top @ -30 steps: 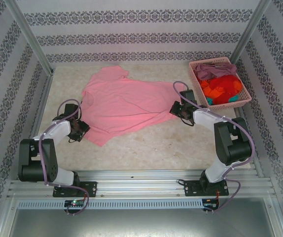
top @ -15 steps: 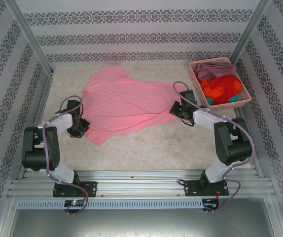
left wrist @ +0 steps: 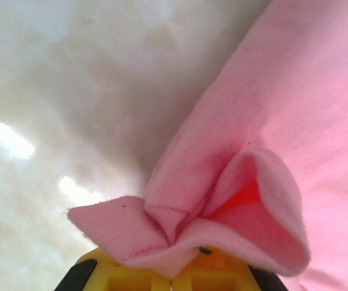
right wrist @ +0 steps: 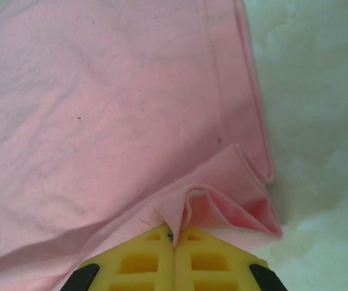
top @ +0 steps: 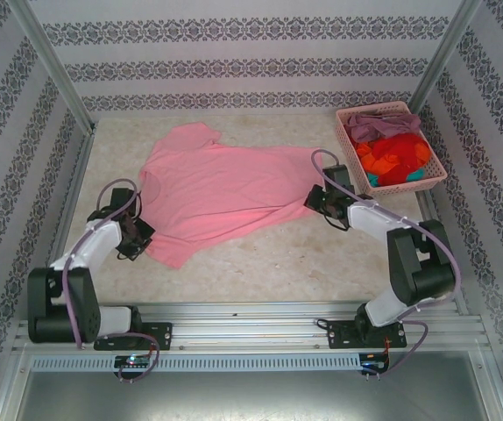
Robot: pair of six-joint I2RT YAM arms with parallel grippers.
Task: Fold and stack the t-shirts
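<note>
No readable txt, labels, brand names, nos. or signs in any view.

Bare table [top: 304, 254] lies open nearside of the pink t-shirt [top: 216, 189]; the full pink basket [top: 350, 149] blocks the far right corner.
</note>
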